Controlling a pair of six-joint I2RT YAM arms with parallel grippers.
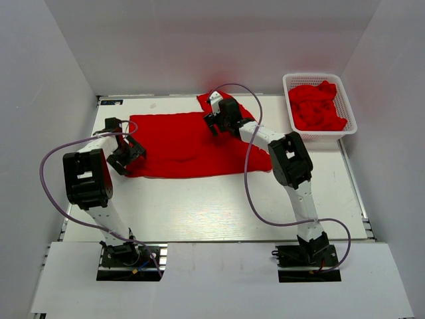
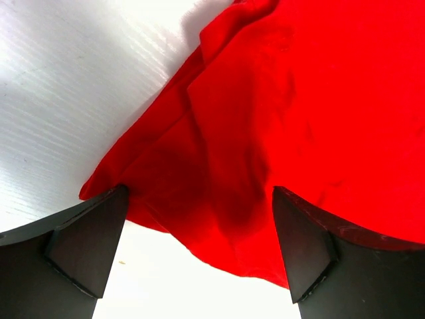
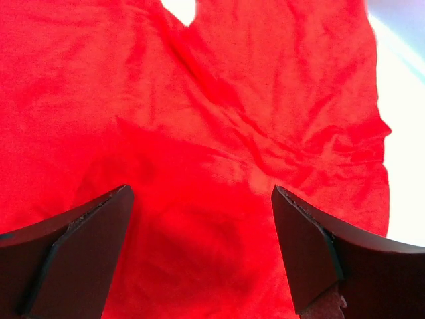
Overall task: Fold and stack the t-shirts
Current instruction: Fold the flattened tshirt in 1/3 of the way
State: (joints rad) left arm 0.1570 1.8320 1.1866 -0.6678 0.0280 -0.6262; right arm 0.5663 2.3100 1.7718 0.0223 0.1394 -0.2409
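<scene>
One red t-shirt [image 1: 189,143] lies spread across the middle of the white table, partly folded, a sleeve sticking out at its far right. My left gripper [image 1: 129,154] hangs open at the shirt's left edge; the left wrist view shows the cloth's corner [image 2: 219,199] lying between the wide-apart fingers. Over the shirt's far right part my right gripper [image 1: 218,119] stands open, with wrinkled red cloth [image 3: 212,199] below its spread fingers and nothing pinched. More red t-shirts [image 1: 317,106] are bunched in the basket.
A white mesh basket [image 1: 345,100] stands at the table's far right corner. Grey walls close in the table on three sides. Purple cables loop from both arms over the table's near half [image 1: 199,206].
</scene>
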